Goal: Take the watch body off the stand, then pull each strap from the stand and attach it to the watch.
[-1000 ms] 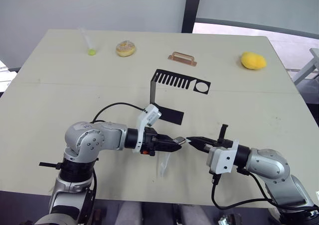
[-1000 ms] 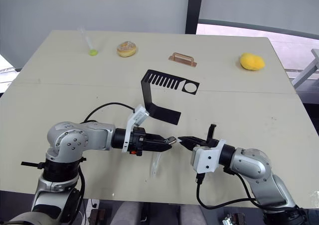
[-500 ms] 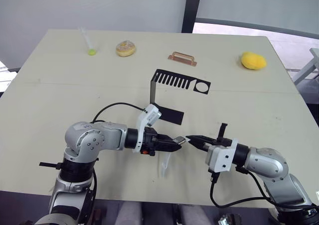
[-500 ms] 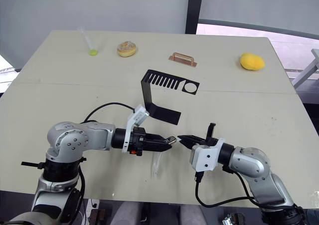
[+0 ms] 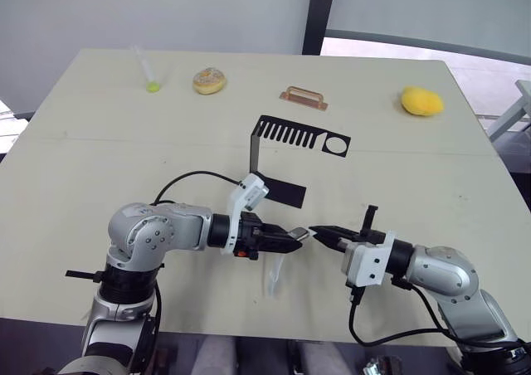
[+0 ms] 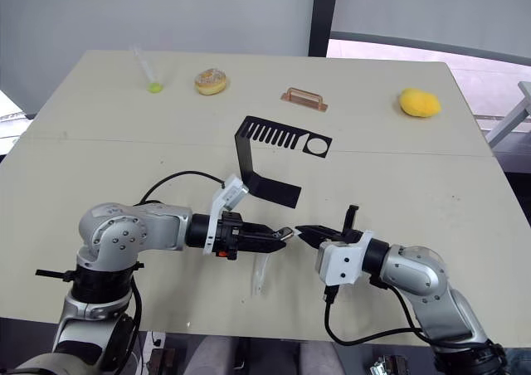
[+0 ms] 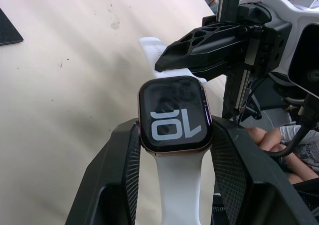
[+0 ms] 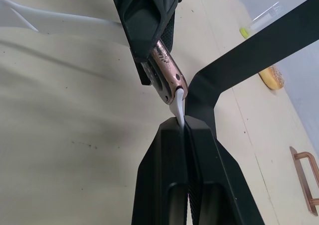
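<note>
Second strap being joined to the watch

The watch body (image 7: 174, 116), one strap fitted, is pinched between the left gripper (image 7: 172, 150) fingers; the other strap (image 8: 177, 107) is pinched in the right gripper (image 8: 184, 128), at its edge.

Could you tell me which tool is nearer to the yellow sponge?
Right. The right tool sits on the yellow sponge's side of the table; the left tool is slightly farther.

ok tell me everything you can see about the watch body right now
The watch body is a small rounded-square case with a glossy black face showing white digits and a rose-gold metallic rim. The left pincer clamps it by its two sides, above the table. One white strap hangs attached from one end; at the other end a second white strap, pinched in the right pincer, meets the case edge.
</note>
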Robot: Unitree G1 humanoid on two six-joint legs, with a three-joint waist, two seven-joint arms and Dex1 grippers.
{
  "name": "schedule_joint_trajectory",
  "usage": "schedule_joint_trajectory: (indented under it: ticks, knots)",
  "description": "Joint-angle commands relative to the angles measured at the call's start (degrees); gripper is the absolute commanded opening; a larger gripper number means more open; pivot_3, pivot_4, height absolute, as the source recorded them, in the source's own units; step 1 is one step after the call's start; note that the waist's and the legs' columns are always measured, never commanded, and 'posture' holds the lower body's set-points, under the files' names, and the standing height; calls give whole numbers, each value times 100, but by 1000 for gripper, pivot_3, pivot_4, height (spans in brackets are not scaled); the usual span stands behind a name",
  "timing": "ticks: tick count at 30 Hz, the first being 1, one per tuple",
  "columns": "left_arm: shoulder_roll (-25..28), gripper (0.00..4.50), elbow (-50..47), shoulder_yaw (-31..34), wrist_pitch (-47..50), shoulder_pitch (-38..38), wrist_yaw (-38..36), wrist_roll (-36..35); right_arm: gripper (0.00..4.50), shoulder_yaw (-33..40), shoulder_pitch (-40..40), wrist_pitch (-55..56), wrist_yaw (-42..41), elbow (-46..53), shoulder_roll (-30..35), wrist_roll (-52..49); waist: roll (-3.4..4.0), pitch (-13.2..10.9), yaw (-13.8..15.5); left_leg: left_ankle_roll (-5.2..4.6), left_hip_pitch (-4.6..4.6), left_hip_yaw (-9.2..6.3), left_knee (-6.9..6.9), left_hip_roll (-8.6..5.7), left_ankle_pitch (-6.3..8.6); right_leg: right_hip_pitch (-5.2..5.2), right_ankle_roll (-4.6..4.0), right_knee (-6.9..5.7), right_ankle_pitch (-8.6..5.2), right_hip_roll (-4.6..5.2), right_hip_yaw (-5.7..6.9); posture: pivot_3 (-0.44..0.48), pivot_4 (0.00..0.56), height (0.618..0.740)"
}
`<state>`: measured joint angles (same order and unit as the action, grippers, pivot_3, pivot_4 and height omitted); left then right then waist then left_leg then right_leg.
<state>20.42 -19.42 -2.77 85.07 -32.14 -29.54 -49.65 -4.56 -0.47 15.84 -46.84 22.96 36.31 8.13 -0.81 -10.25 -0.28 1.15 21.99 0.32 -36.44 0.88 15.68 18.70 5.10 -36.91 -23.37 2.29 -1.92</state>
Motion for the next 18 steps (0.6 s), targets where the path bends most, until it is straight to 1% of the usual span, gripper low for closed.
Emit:
schedule_joint_trajectory:
  ticks: [1, 18]
  knots:
    - [-318, 1576, -230, -207, -87, -73, -138, -251, 0, -381, -96, 117, 36, 233, -113, -90, 0, 0, 0, 0, 0, 0, 0, 0, 0, 0, 0, 0, 0, 0, 0, 0, 150, 740]
    - [-252, 1576, -193, -216, -91, -61, -81, -94, 0, -308, -119, 165, 91, 264, -110, -49, 0, 0, 0, 0, 0, 0, 0, 0, 0, 0, 0, 0, 0, 0, 0, 0, 150, 740]
